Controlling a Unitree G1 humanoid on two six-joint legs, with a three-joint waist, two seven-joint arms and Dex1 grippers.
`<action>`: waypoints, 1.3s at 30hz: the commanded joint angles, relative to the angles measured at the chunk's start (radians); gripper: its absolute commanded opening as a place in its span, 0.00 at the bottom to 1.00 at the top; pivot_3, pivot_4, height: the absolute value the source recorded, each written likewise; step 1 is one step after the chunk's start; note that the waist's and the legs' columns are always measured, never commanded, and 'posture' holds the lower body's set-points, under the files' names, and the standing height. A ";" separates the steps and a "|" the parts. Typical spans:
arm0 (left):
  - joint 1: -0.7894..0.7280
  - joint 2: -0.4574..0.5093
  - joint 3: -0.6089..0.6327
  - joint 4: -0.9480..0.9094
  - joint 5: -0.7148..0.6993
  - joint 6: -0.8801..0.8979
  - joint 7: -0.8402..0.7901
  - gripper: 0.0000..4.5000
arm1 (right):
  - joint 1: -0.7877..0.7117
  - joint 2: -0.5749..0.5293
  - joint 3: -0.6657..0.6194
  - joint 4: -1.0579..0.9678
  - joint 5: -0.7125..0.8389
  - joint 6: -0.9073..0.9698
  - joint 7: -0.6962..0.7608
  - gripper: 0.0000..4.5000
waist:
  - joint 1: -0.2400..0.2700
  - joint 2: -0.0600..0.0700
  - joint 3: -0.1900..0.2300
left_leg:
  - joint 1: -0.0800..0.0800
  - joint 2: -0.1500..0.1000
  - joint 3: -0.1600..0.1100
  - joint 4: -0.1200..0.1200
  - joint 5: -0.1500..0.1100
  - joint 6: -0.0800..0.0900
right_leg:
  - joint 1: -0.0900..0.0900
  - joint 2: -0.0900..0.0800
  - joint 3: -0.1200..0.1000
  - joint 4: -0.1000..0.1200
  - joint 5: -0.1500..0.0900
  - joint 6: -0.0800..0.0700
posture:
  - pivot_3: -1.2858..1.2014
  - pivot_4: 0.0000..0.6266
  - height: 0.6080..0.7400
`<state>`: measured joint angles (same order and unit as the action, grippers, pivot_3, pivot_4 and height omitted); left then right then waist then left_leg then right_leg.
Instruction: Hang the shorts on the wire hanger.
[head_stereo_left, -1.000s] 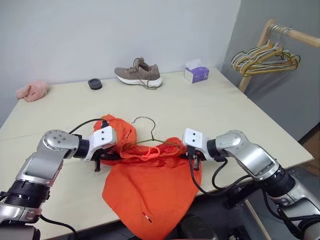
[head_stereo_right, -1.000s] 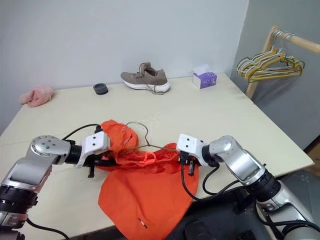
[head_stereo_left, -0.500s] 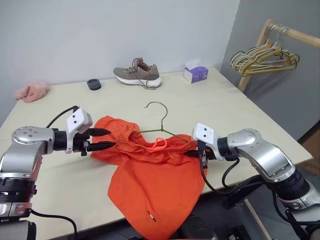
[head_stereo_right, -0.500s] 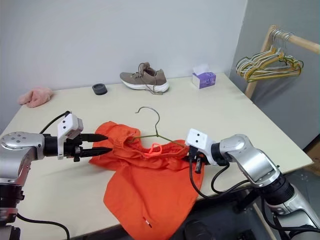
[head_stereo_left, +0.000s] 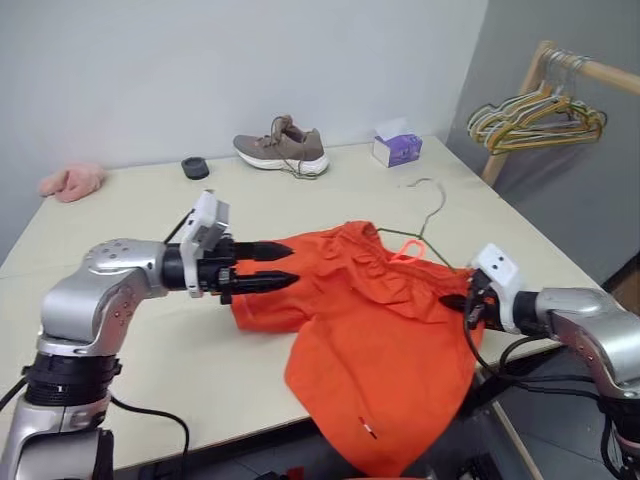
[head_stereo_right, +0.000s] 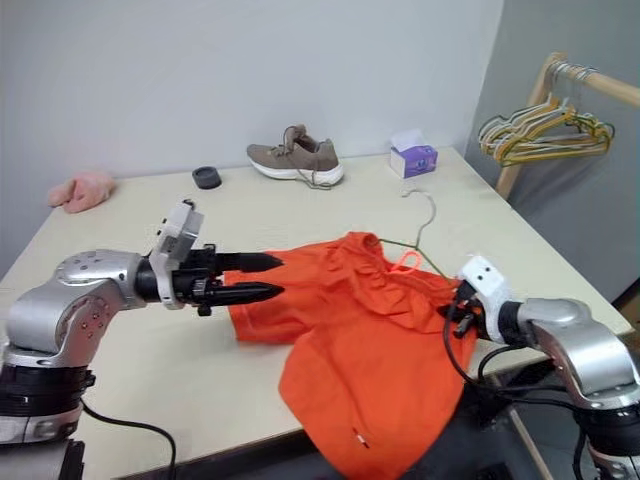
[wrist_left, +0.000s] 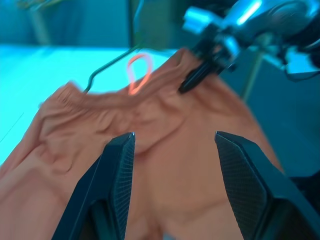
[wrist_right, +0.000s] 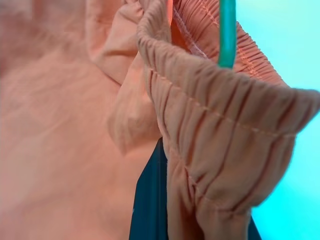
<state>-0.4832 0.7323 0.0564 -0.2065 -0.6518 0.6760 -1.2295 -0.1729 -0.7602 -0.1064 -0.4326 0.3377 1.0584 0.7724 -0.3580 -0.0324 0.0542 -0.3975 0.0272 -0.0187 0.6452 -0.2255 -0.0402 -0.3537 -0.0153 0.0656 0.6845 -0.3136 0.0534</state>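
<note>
Orange cloth, head views: the shorts (head_stereo_left: 370, 330) are held up at the waistband by the right tool over the pale desk (head_stereo_left: 130, 210) near its front edge, one leg spilling over the edge; the waistband bunches toward the robot's right.
Wire hanger, head views: the wire hanger (head_stereo_left: 428, 215) is partly inside the waistband, its hook rising clear of the cloth toward the back of the desk; an orange drawstring loop (head_stereo_left: 409, 250) sits at its base.
Left tool, head views: the left tool (head_stereo_left: 268, 267) points level at the near leg of the shorts, fingers spread, tips above the cloth and gripping nothing.
Right tool, head views: the right tool (head_stereo_left: 468, 305) is at the right end of the waistband, fingers pressed together on the shorts.
Left wrist view: two black fingers (wrist_left: 112, 175) stand apart with bunched orange cloth between and beyond them; the other tool pinches the far side.
Right wrist view: gathered waistband folded over a dark finger, a green wire passing through it.
Step in hand: judged, carrying the shorts on the hanger to the right, both hanger ends in the waistband.
Next move: probably the right tool must carry the shorts and hanger on toward the rack.
</note>
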 joint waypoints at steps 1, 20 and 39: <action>-0.062 -0.070 -0.033 -0.050 -0.025 -0.007 0.051 0.60 | 0.043 -0.004 -0.144 -0.038 0.003 0.035 -0.077 0.00 | -0.005 0.001 -0.001 | 0.000 0.000 0.000 0.000 0.000 0.000 | 0.001 0.000 0.000 -0.001 0.000 0.000 | 0.35 0.00 1.00; -0.141 -0.377 -0.155 -0.095 0.008 -0.112 0.256 0.60 | 0.086 0.025 -0.570 0.018 -0.186 0.051 -0.514 0.00 | -0.073 0.014 -0.009 | 0.000 -0.001 0.003 -0.001 0.000 0.000 | 0.001 0.001 0.004 -0.004 -0.001 0.002 | 0.32 0.00 1.00; -0.162 -0.537 -0.153 -0.074 -0.020 -0.192 0.320 0.60 | -0.143 -0.036 -0.625 0.335 -0.262 -0.072 -0.690 0.00 | -0.095 0.016 -0.010 | 0.004 -0.003 0.005 -0.003 0.000 0.000 | 0.004 0.003 0.006 -0.006 -0.002 0.002 | 0.32 0.00 1.00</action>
<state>-0.6251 0.1999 -0.1118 -0.2676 -0.6570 0.5010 -0.9156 -0.2807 -0.7589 -0.6970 -0.0961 0.0913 1.0252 0.1025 -0.4527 -0.0162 0.0445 -0.3930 0.0246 -0.0133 0.6423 -0.2257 -0.0400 -0.3495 -0.0120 0.0713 0.6787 -0.3159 0.0557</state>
